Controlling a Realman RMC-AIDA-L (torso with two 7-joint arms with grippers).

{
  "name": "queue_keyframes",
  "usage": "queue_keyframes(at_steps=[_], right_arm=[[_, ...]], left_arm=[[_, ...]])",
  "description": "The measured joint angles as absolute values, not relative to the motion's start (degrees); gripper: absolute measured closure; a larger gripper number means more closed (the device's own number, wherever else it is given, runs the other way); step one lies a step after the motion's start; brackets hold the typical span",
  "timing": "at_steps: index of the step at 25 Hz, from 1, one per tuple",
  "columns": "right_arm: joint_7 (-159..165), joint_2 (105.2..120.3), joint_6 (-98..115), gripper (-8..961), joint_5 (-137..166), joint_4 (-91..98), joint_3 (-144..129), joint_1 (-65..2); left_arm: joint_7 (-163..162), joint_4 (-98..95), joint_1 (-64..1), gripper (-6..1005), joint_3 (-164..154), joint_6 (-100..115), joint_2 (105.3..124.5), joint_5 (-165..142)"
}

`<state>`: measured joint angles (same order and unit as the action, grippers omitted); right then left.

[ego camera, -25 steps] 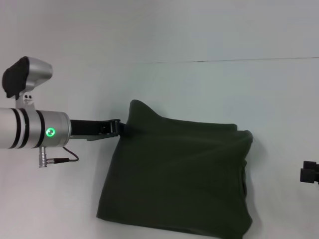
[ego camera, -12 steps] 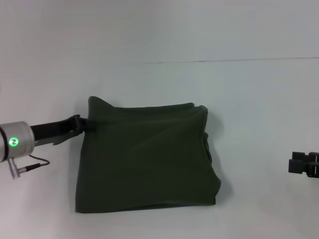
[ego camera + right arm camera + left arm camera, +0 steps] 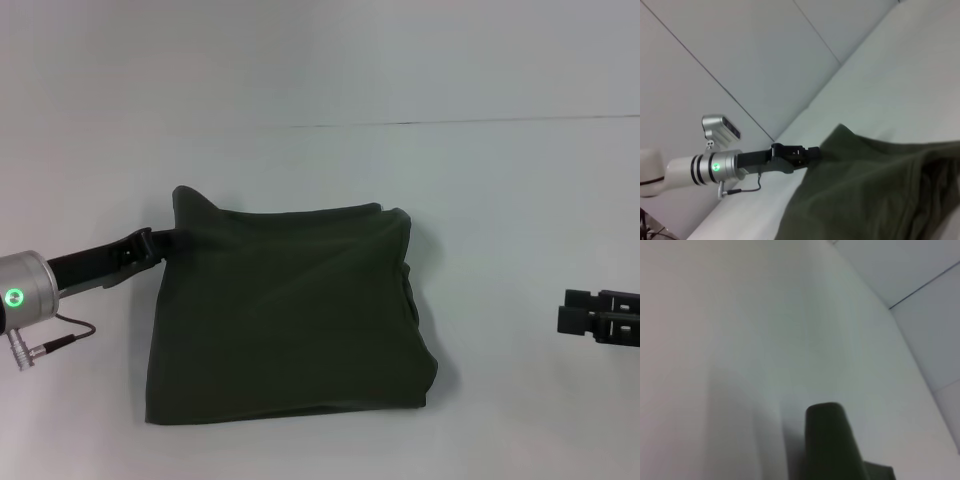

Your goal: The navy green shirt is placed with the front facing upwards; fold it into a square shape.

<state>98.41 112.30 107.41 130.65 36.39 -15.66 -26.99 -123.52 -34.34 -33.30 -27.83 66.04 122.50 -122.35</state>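
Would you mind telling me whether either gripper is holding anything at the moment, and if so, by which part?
The left gripper is pinching the navy green shirt, already folded, by its raised far-left corner. The right gripper holds nothing and sits off to the right.

A plain white tabletop (image 3: 500, 200) fills the head view, one thin dark seam running straight across its far part. On it lies the shirt (image 3: 285, 320), dark olive, folded into a rough square and resting flat left of centre. Its far left corner pokes up in a small peak, its right edge is rumpled where layers overlap, and its near edge is fairly straight. The right wrist view shows the same cloth (image 3: 870, 190) spread on the white surface, wrinkled on top.
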Motion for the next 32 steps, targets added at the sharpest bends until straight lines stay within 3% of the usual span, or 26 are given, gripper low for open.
queue_keyframes(at_steps=[2,6,13,21,32], right_arm=[[97.1,112.74,107.3,166,129.7,36.4,-15.7,-27.0],[92.0,114.29,107.3,168,125.5,36.2,-15.7,-27.0],[75.6,119.85,99.5,167,116.4,30.5,-17.2,-30.5],[72.2,120.06,83.8,172,116.3,21.4,-22.4,-36.4],[72.0,120.29,67.7,174,116.2,15.9,-30.3,-41.6]], left_arm=[[-122.1,-34.5,-32.8,936,-27.5,66.2,122.67,-121.1],[-116.7,-35.8,-31.3,731,-25.6,67.4,122.86,-117.0],[-101.0,-37.4,-27.6,434,-22.3,72.8,123.89,-104.9],[-82.9,-34.8,-25.1,73,-21.6,81.2,124.45,-97.1],[-73.7,-30.0,-25.0,48,-19.9,82.5,124.39,-95.6]])
